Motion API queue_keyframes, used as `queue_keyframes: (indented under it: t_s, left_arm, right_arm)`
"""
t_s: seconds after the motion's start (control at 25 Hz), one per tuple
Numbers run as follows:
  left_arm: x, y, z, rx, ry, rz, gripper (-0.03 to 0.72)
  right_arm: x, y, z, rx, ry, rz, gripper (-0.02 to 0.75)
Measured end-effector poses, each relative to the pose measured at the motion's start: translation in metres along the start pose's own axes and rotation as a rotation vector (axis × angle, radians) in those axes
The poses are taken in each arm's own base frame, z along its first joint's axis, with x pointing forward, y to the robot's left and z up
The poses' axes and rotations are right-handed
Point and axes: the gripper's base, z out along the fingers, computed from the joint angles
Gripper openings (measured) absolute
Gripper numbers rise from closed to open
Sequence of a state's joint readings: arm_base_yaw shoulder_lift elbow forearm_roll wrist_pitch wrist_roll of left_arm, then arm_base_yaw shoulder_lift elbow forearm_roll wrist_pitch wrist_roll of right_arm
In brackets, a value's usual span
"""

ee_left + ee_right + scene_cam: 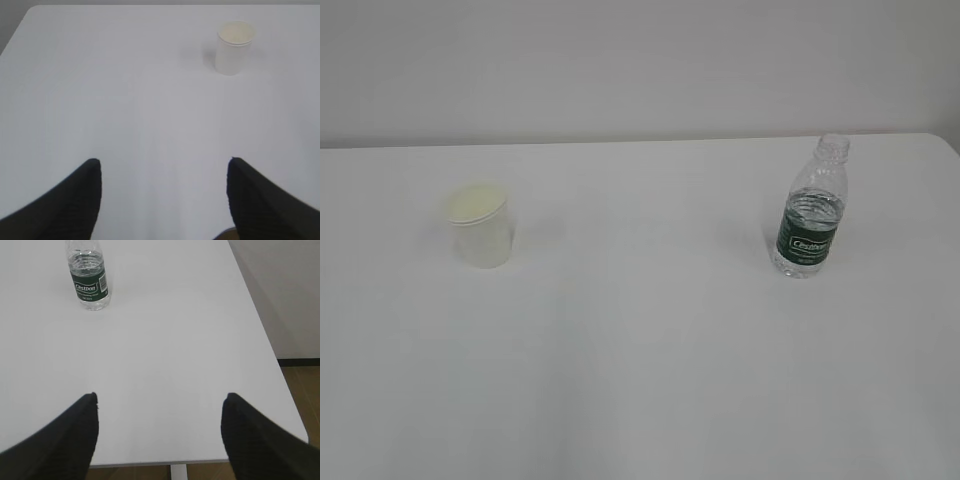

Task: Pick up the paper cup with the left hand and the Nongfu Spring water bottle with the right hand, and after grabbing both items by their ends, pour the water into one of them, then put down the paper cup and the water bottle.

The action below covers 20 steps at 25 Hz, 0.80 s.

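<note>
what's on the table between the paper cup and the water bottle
Nothing: in the exterior view only bare white table lies between the paper cup on the left and the water bottle on the right.

White table point(640, 380) spreads beneath and ahead of both claws. Plain pale wall point(620, 60) beyond its far edge. Brown floor point(300, 390) right of right claw, past table edge.
</note>
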<state>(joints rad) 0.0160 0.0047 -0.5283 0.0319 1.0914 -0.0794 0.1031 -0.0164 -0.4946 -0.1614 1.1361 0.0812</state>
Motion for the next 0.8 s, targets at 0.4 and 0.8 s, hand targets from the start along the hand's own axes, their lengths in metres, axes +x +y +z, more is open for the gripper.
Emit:
queue_keyframes:
  t_s: [0.4, 0.8]
  left_arm:
    - [0.0, 0.0, 0.0, 0.0, 0.0, 0.0, 0.558]
    - [0.0, -0.0001, 0.0, 0.001, 0.0, -0.001, 0.558]
  right_arm:
    - [0.0, 0.0, 0.0, 0.0, 0.0, 0.0, 0.585]
    - [0.0, 0.0, 0.0, 0.0, 0.0, 0.0, 0.584]
